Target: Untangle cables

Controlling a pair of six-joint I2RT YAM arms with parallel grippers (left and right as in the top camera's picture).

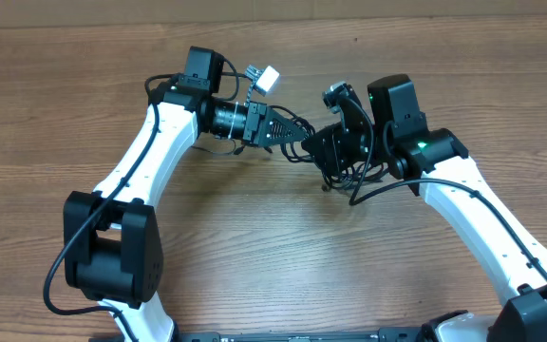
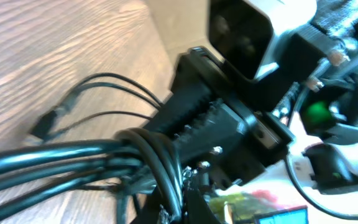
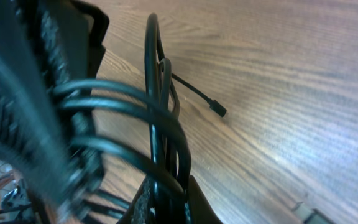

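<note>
The cables (image 1: 357, 186) are thin black cords bunched between my two grippers above the middle of the table, with loops hanging toward the right arm. My left gripper (image 1: 297, 136) points right and is shut on a bundle of the cables (image 2: 55, 155), whose strands wrap over its jaws (image 2: 173, 208). My right gripper (image 1: 319, 148) meets it tip to tip and is shut on several strands of the cables (image 3: 154, 62). One small black plug end (image 3: 218, 109) lies on the wood beyond the right gripper (image 3: 166, 199). Another plug end (image 2: 42, 126) trails off to the left.
A small white camera sits on the left wrist. The wooden table (image 1: 273, 266) stretches all round the arms. The right arm's body (image 2: 241, 31) fills the right part of the left wrist view.
</note>
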